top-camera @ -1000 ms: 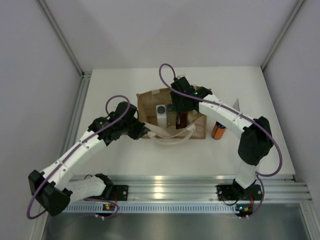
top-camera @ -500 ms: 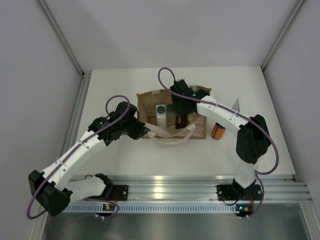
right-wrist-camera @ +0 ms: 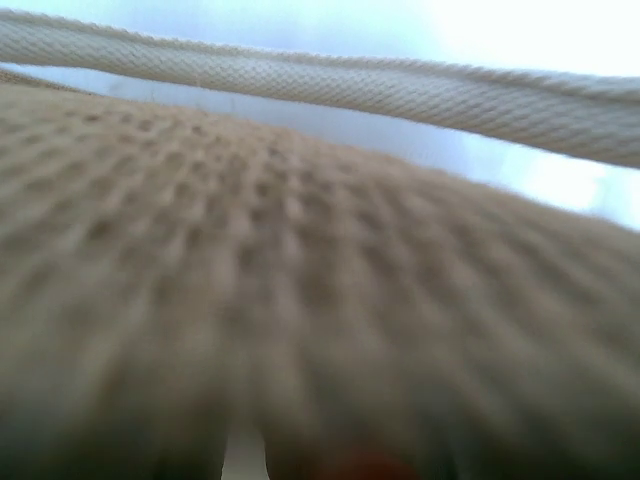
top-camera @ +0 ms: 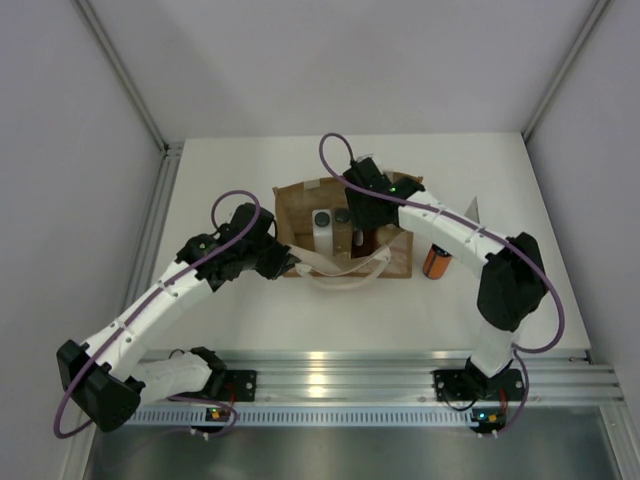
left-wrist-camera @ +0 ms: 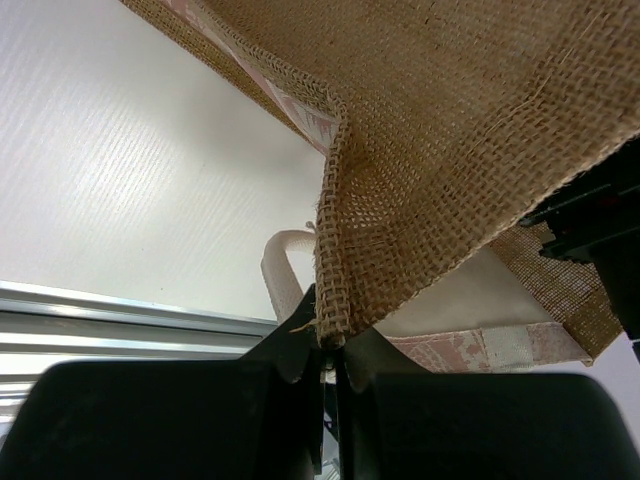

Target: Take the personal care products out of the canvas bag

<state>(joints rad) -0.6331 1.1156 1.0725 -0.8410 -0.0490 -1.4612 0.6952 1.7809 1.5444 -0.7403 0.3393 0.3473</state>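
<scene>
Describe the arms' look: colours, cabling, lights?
Both the left arm and right arm have white link shells with black joint housings. A purple cable loops loosely along each. The bases are black with small orange and green lights; a green light also shows near the right wrist. The left gripper has black fingers.

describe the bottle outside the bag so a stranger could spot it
Find the tan canvas bag in the middle of the white table. Just off its right end, beneath the right arm, sits an orange bottle, the only bottle outside the bag.
</scene>
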